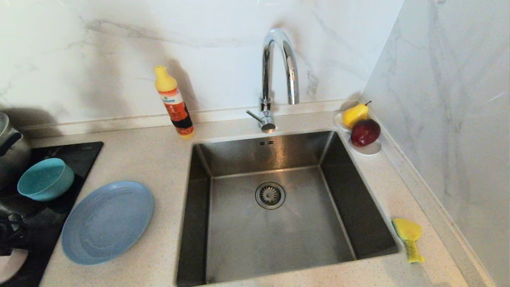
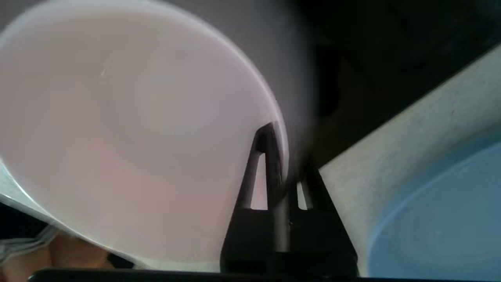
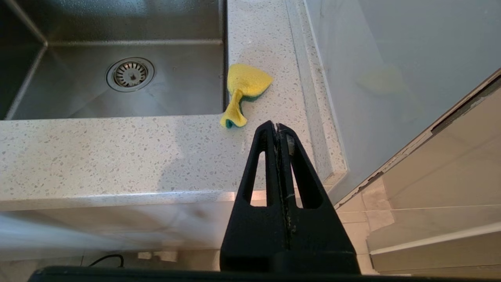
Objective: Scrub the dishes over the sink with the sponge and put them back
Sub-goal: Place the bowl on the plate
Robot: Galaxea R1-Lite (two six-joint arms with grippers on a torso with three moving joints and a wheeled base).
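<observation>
Left claw point(image 2: 287, 156) clamped on smooth pale pink bowl point(image 2: 129, 129) rim, right claw point(image 3: 278, 127) pressed closed, crumpled yellow sponge point(image 3: 242, 88).

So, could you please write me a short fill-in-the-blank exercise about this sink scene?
1. The left gripper has its jaws shut on the rim of the pale ____ bowl.
2. The sponge lies on the counter to the ____ of the sink.
3. The blue plate lies on the counter beside the teal ____.
4. The right gripper has its jaws ____, holding nothing.

Missing words: pink; right; bowl; shut
</observation>
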